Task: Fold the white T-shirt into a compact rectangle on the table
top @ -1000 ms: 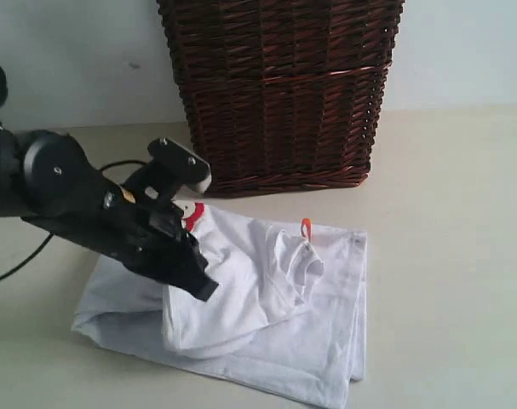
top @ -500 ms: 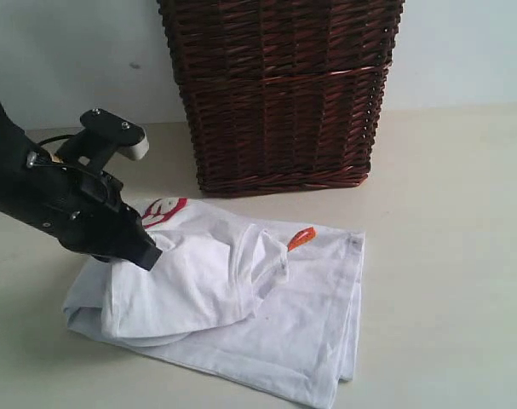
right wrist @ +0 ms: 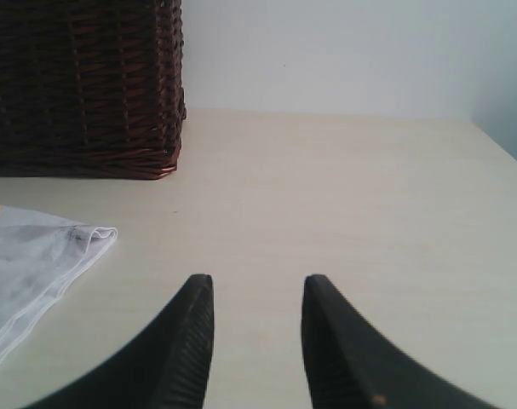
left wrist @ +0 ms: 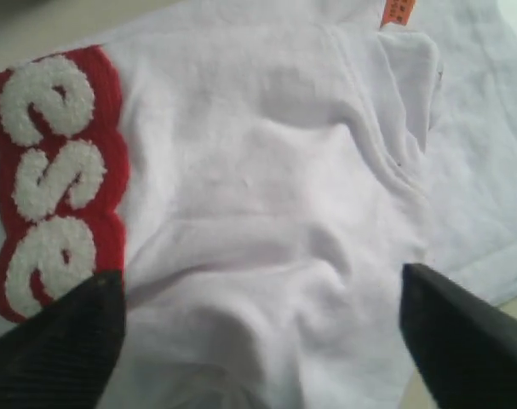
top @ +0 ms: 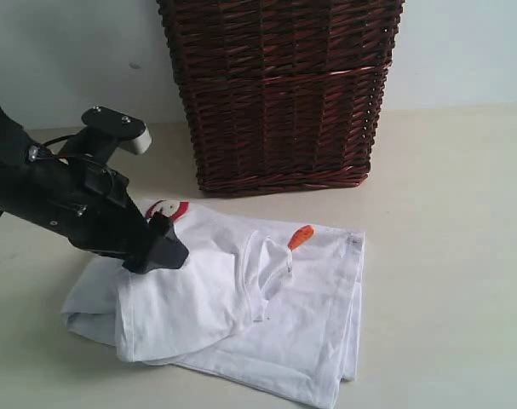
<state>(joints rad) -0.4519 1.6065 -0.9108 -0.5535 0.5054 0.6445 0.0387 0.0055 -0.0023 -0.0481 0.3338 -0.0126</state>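
The white T-shirt (top: 241, 315) lies part-folded on the pale table (top: 445, 256). One layer is doubled over its left half, and the orange seam tag (top: 301, 236) and a bit of red-outlined lettering (top: 167, 209) show. My left gripper (top: 162, 249) hovers over the shirt's left part. In the left wrist view, the left gripper (left wrist: 258, 273) is open, its jaws wide apart above wrinkled cloth, with the fuzzy letters (left wrist: 49, 170) to one side. My right gripper (right wrist: 258, 281) is open over bare table, away from the shirt's corner (right wrist: 37, 247). It is out of the exterior view.
A tall dark brown wicker basket (top: 279, 94) stands just behind the shirt, seen also as the basket (right wrist: 79, 85) in the right wrist view. A black cable (top: 2, 226) trails at the left edge. Bare table (right wrist: 369, 196) stretches to the right.
The left gripper dragged a fold of the shirt leftward, then let it go and shifted slightly right. The fold now lies flatter, and the tag has moved a little.
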